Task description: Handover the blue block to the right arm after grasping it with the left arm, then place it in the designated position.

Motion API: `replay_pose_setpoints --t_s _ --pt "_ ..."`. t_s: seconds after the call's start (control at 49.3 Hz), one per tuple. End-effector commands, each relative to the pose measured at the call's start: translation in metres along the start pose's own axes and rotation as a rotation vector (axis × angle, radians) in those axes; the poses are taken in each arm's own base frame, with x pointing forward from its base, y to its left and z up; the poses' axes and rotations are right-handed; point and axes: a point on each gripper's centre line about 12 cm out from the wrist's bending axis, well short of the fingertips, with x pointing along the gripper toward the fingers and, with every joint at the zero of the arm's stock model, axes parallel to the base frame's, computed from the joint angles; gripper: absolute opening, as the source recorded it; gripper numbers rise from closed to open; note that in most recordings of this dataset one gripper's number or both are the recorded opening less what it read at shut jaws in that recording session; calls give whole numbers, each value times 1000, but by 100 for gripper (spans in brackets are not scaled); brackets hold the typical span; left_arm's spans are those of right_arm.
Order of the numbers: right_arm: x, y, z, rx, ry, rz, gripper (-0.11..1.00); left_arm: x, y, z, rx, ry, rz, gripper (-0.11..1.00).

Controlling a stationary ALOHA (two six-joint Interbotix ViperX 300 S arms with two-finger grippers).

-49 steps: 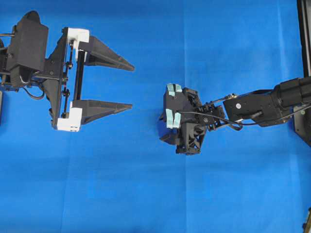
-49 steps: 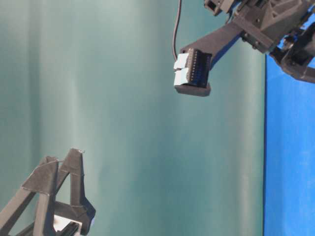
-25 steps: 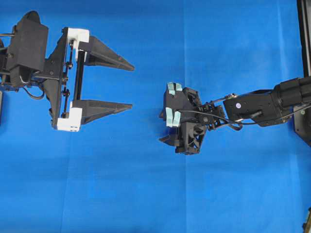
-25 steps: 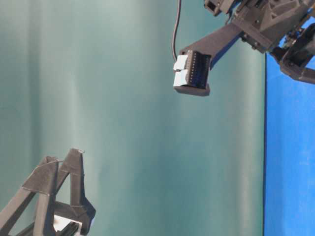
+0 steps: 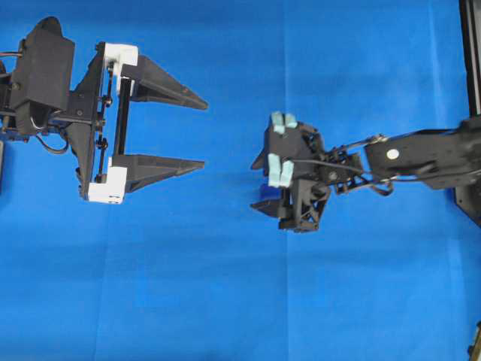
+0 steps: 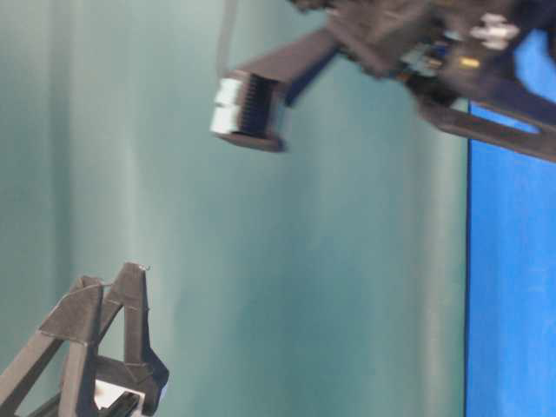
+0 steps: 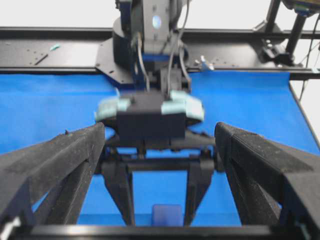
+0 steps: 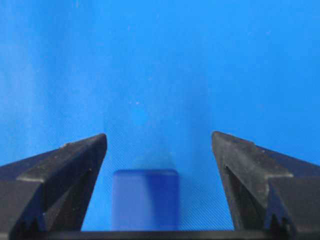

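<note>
Dark-blue and blurred, the blue block (image 8: pixel 145 199) is seen closest in the right wrist view, lying on the blue cloth (image 8: pixel 160 60) between the two black wedge fingers (image 8: pixel 60 170) of the right gripper (image 8: pixel 159 142), with a gap left on either side so that neither finger is touching it. That gripper is spread wide and nothing is held in it. In the left wrist view the block (image 7: pixel 167 216) is shown low between the right gripper's fingers, framed by the left gripper's own fingers (image 7: pixel 55 165). From overhead, the right gripper (image 5: pixel 269 204) is placed near the middle of the cloth, only a sliver of the block (image 5: pixel 264 186) being visible beside it. Well apart to the left, the white-bracketed left gripper (image 5: pixel 204 134) is held wide open and empty.
</note>
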Motion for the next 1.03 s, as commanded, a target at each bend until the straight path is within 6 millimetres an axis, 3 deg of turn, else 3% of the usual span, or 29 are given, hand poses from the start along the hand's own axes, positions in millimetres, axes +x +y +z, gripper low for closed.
replay_pose_setpoints --t_s 0.0,0.629,1.014 --pt "-27 4 20 -7 -49 -6 82 -3 0 12 2 -35 -1 93" --pt "-148 5 61 -43 -252 -43 81 -3 0 13 2 -37 -1 93" --pt "-194 2 67 -74 -353 -58 81 -3 0 14 2 -40 -1 93"
